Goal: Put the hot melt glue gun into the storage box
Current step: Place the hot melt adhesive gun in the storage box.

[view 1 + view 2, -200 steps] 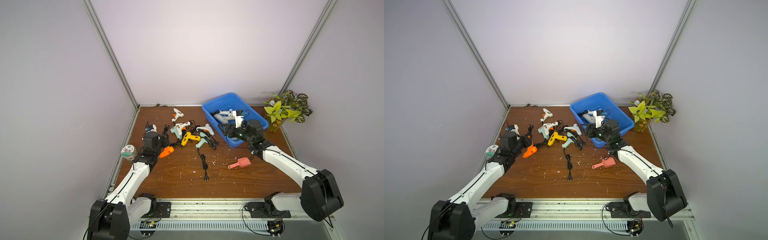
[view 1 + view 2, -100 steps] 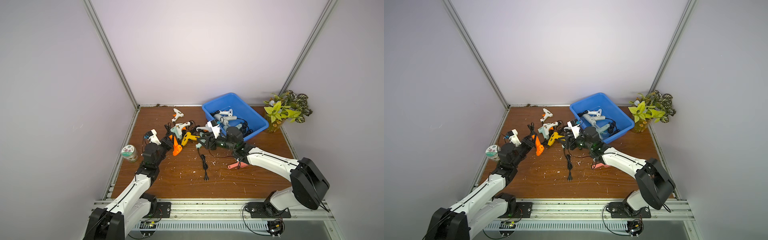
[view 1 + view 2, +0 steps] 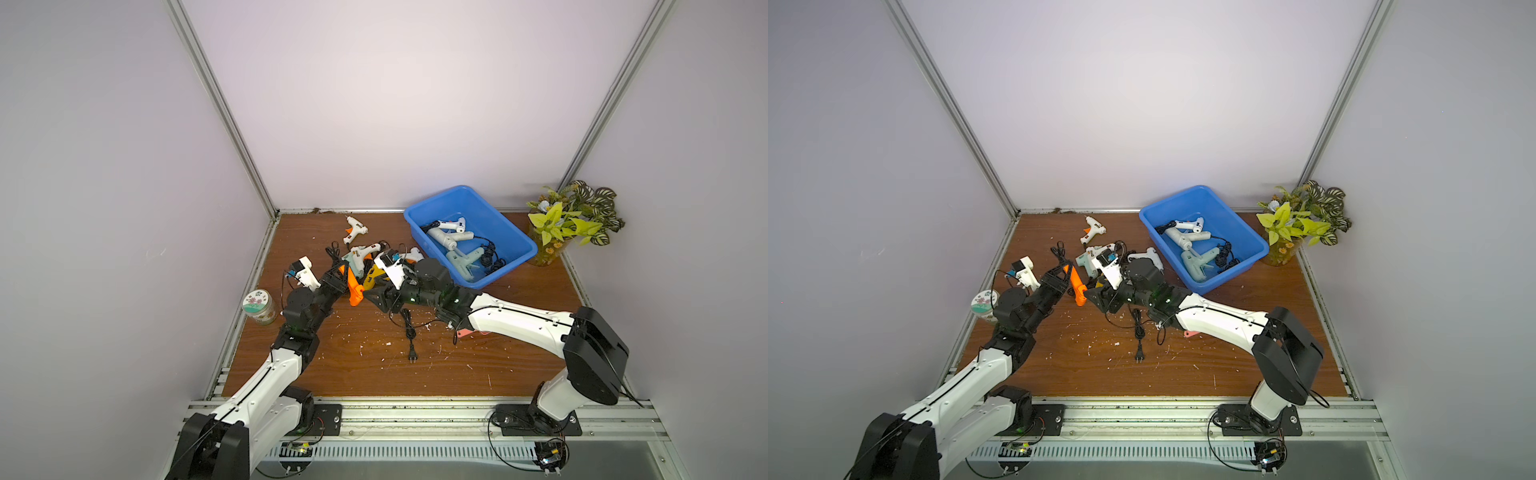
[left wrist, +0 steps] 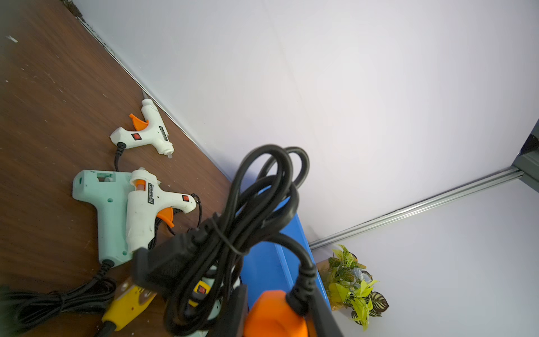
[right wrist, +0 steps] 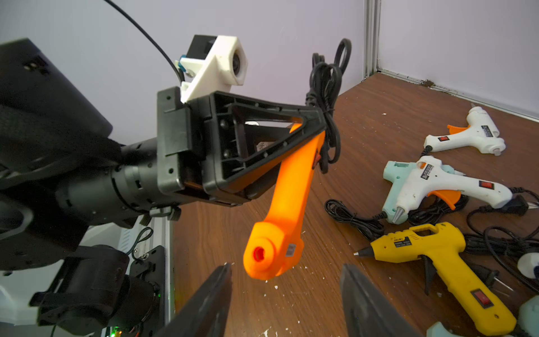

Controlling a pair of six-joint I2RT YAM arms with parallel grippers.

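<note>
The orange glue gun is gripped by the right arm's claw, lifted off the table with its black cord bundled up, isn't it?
Wrong arm: the left gripper grips the orange glue gun, lifted off the table with its black cord bundled up. The right wrist view shows this.

wooden table (image 3: 498,365), glue guns (image 3: 354,228), storage box (image 3: 505,237)

Bright even light, soft shadows, edges warped, wrist-cam fg blurry
</note>
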